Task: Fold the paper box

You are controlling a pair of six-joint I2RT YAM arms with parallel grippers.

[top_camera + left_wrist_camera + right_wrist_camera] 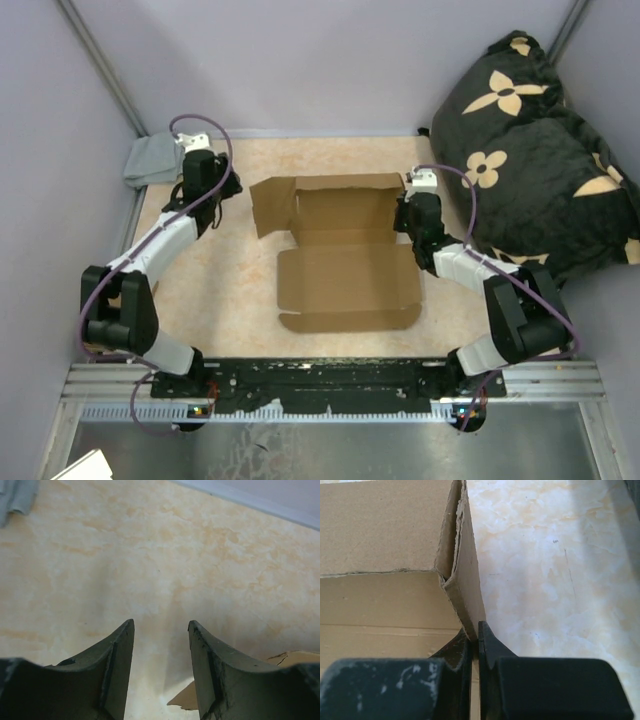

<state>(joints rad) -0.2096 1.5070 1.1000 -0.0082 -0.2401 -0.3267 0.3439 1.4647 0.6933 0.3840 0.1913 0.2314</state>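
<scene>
Between the right gripper's fingers: the upright side wall [465, 580] of the paper box [345, 255] is sitting edge-on, pinched at its near end.
Right gripper [478, 630]: is clamping shut on that thin cardboard wall, with no gap showing beside it.
Wall's long axis: is running straight ahead from the right fingertips, meeting the raised far panel [380, 525] at a creased corner.
Rest of the box from the right gripper: is lying to its left, with the base and near panel flat on the table [220, 290].
Left gripper [161, 627]: is hovering with its fingers apart, holding nothing, and only bare tabletop is showing in the gap.
Box from the left gripper: is lying off to its right. Only a torn cardboard corner [295, 657] is peeking out beside the right-hand finger, and I cannot tell whether it is touching.
Left flap [272, 205]: is standing splayed outward at the box's far left corner, close to the left gripper [215, 185].
Nearer arm: the right one is already on the box, while the left one is standing just beside it.
Judgement on the coming move: it is probably turning on the left fingers shifting rightward to reach that left flap while the right gripper [408, 215] is bracing the opposite wall.
</scene>
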